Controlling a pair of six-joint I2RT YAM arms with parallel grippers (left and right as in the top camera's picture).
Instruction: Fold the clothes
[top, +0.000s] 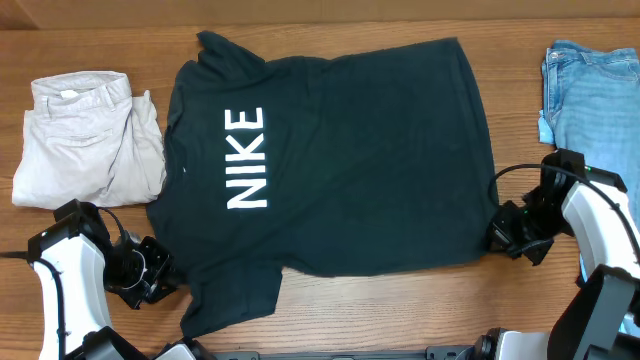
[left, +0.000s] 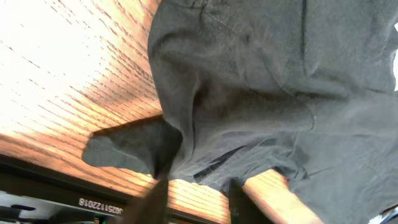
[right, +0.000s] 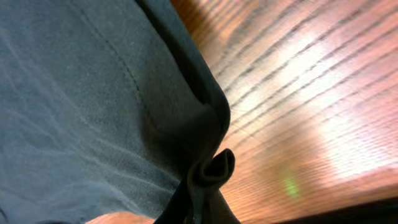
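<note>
Nothing looks folded yet. At eight o'clock, the left hand (top: 150, 272) stands spread at the sleeve of the large black Nike T-shirt (top: 340, 160), which lies flat on the wooden worktop (top: 400, 310). At four o'clock, the right hand (top: 505, 232) pinches its hem.

The black Nike T-shirt (top: 340, 160) covers the middle of the wooden table (top: 400, 305). Bare wood lies open along much of its near edge, and in a lane between its hem and the blue jeans (top: 600, 100). The beige trousers (top: 90, 140) lie just beside its collar end, closing that side
</note>
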